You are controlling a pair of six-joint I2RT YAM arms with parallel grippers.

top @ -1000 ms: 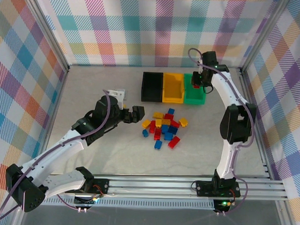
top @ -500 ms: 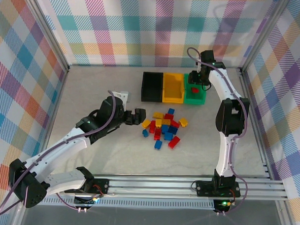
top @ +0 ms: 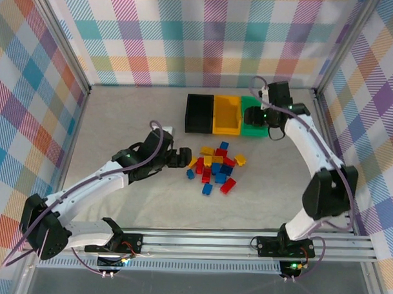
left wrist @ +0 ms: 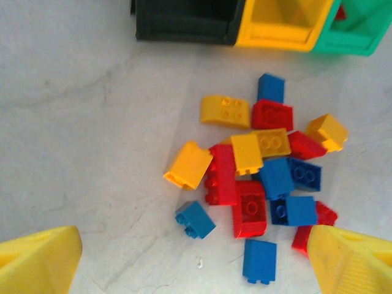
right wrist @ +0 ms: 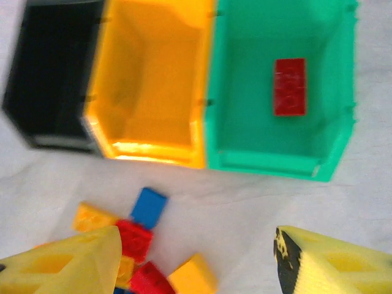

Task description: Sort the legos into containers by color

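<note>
Right gripper [right wrist: 196, 257]: just opened, empty, above the green bin [right wrist: 245, 165].
Red brick [right wrist: 290, 86]: released, lies flat inside that bin; 1 sorted.
Left gripper [left wrist: 195, 260]: wide open, empty, beside the pile [left wrist: 257, 171], still unsorted.

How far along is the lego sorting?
Done: one red lego lies in the green bin. In hand: nothing; the left gripper and right gripper are open. Left: the pile of red, yellow and blue legos; yellow bin and black bin look empty.
</note>
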